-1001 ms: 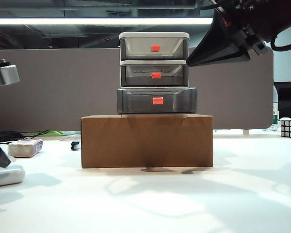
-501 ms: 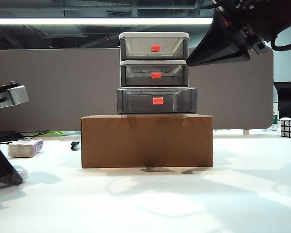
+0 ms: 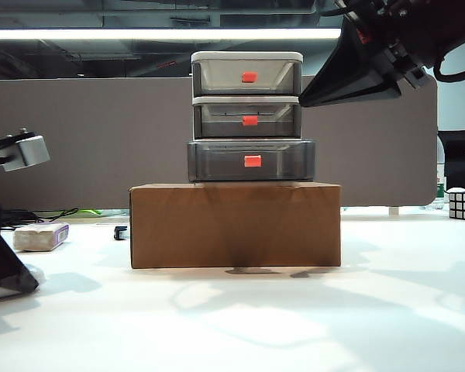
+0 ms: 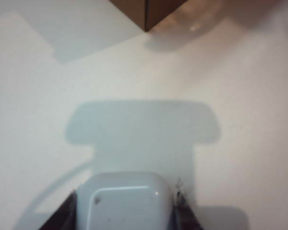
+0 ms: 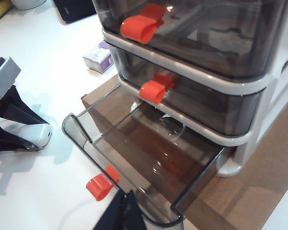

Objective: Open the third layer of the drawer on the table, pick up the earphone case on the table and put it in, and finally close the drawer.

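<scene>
2 end effectors | left (image 4: 124, 216) at earphone case (image 4: 125, 199) | right (image 5: 123, 211) beside 3 drawers (image 3: 248, 118)

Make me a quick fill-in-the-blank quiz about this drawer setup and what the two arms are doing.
1. The drawer stands on a brown ____ box.
2. The third layer is pulled ____.
3. The left end effector has its fingers on either side of the white ____ case on the table.
4. The right end effector sits by the third layer's ____ tab.

Missing words: cardboard; open; earphone; red-orange
</scene>
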Motion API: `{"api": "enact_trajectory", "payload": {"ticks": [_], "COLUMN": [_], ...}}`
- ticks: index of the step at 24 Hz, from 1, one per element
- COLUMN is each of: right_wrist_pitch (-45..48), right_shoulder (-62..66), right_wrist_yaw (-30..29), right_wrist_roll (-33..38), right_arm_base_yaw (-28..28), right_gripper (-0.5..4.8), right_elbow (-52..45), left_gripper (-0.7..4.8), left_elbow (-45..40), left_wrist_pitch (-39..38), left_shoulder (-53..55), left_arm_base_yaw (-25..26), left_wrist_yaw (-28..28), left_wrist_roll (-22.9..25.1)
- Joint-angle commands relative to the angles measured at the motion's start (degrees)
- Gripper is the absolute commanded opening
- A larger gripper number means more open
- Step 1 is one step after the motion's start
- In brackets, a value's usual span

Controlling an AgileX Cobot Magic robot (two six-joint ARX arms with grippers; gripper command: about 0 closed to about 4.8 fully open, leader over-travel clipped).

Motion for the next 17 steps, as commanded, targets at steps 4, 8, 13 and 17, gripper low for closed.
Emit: {"api": "enact_trajectory", "payload": {"ticks": [4,8,13,17], "right_wrist_pitch": [0.48,-0.11,-0.79,-1.22], "right_shoulder": [-1.22,-2.01,-2.78,-3.69], "right_wrist_yaw": [-0.09,-0.07,0.35,0.35], "right_wrist_roll": [-0.22,-0.24,-0.24,-0.2], "right_arm_base_yaw": [-0.02,-0.02,-0.02,-0.02], "right_gripper": [-0.05,-0.05,-0.05,-0.05], "right_elbow": [0.24,0.24,0.24,0.24], "left_gripper": [0.48,0.48,0.48,0.48], "left_elbow": [8.44,15.65,22.8,28.46], "left_wrist_pitch": [-7.87,-13.57,-13.99,-11.98], "left_shoulder": [-0.79,-3.89,-8.09,-8.17], "left_arm_base_yaw": [-0.33,-3.82,-12.07,-21.7], "left_wrist_yaw": [2.84,2.05,-0.57,-4.63], "left_wrist_roll": [-5.33,-4.9,-4.76,-3.23]}}
